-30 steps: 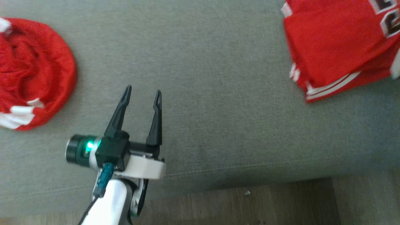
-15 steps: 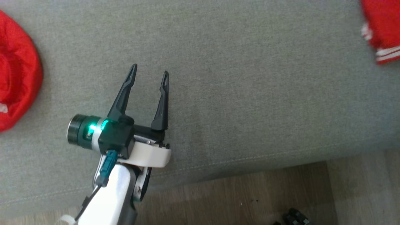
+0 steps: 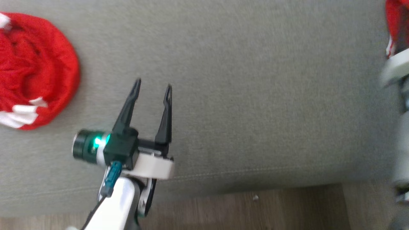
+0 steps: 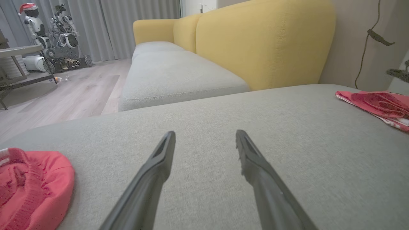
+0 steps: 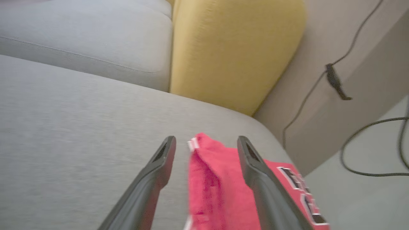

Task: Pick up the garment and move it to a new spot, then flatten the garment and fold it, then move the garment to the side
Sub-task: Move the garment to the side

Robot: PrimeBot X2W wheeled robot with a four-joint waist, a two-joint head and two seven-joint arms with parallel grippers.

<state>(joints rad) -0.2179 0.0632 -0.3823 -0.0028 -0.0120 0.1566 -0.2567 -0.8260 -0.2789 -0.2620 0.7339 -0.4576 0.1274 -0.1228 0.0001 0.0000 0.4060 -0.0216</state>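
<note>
At the upper right of the head view, a folded red jersey with white stripes (image 3: 397, 22) lies on the grey fabric sofa cushion (image 3: 255, 95). It shows between the spread, empty fingers of the right gripper (image 5: 207, 140). Lower left, the left gripper (image 3: 153, 84) hovers with fingers parted, holding nothing. A crumpled red knit garment (image 3: 35, 64) sits upper left.

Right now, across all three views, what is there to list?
Folded garment: one, red with white stripes, cushion's right end.
Crumpled garment: one, red and white, cushion's left end.
Seat cushion: one, grey, under both garments.
Backrest: one, yellow, behind cushion.
Floor: one, wood-brown, before cushion.
Cables: several, dark, along wall.
Left gripper: one, dark, open over bare cushion.
Right gripper: one, dark, open at folded garment.
</note>
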